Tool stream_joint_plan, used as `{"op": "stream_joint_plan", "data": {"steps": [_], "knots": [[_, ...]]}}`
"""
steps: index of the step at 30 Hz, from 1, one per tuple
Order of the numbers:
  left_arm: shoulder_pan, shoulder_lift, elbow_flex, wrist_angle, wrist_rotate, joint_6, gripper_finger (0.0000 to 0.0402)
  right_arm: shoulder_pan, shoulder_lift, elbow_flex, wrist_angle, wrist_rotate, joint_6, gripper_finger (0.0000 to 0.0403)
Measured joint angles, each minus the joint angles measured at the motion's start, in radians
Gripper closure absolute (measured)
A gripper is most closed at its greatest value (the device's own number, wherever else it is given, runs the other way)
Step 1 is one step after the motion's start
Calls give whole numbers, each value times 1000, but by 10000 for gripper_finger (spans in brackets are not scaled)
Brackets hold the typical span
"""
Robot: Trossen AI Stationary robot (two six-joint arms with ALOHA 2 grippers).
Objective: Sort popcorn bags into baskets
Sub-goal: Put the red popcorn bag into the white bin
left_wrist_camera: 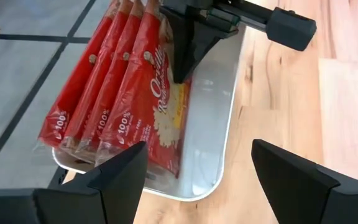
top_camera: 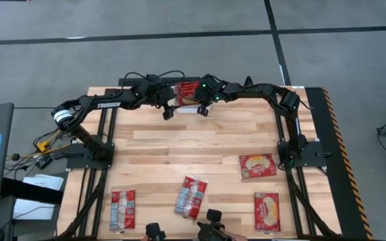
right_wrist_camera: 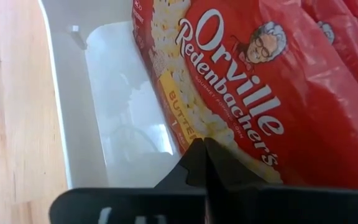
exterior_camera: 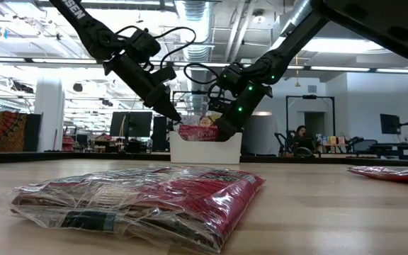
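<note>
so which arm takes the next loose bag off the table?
Probably left: the left gripper is open and empty beside the bin, while the right gripper is shut, fingers in the bin against a packet. Loose packets lie well away from both.

Wooden table [top_camera: 179,144]: white basket [top_camera: 187,110] far edge, four loose popcorn bags [top_camera: 191,197] near.

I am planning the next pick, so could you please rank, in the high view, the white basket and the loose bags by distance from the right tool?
1. White basket, beside the right tool.
2. Right middle bag.
3. Front centre bag.
4. Front right bag.
5. Front left bag.
</note>
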Motion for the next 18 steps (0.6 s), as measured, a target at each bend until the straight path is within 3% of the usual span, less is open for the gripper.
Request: {"op": "stream_joint_plan", "data": {"steps": [18], "knots": [[-5,0,0,-8,-29,-2,123,22,0,0,3,4,-1,395]]}}
